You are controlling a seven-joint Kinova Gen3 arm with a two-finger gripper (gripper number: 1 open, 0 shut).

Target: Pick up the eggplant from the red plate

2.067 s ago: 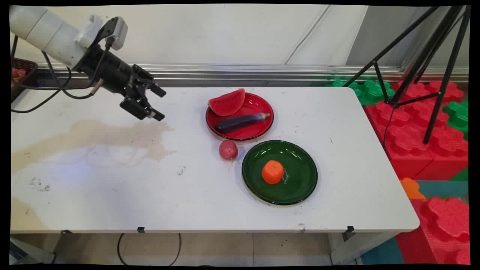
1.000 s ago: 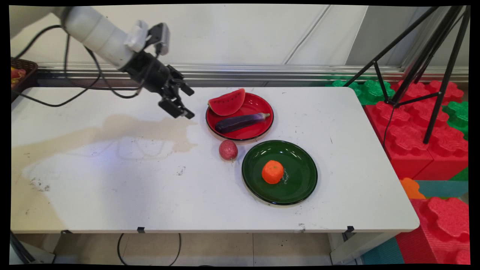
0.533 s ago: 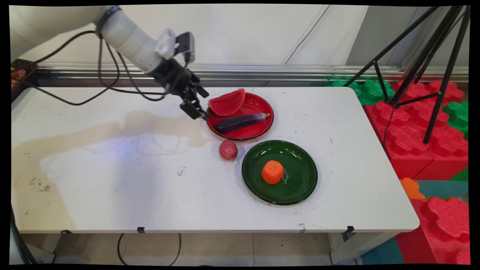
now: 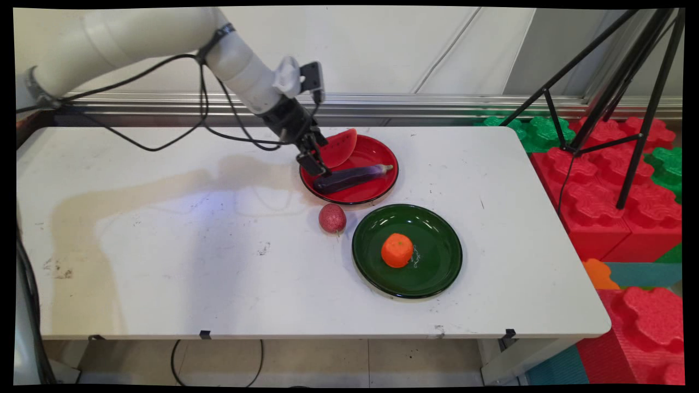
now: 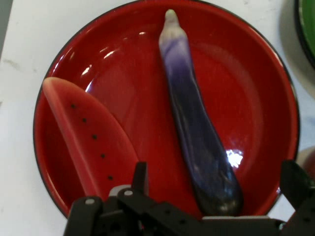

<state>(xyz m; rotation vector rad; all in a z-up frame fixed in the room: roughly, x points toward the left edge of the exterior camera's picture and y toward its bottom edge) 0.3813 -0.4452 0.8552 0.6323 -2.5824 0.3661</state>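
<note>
Hovering spread wide, the gripper overhangs one red plate bearing one eggplant and one watermelon slice.

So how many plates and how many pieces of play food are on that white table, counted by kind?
Plates: 2, the red plate and the green plate.
Watermelon slice: 1, on the red plate.
Eggplant: 1, on the red plate.
Orange: 1, on the green plate.
Small reddish round fruit: 1, on the bare table.
Total: 6.
</note>
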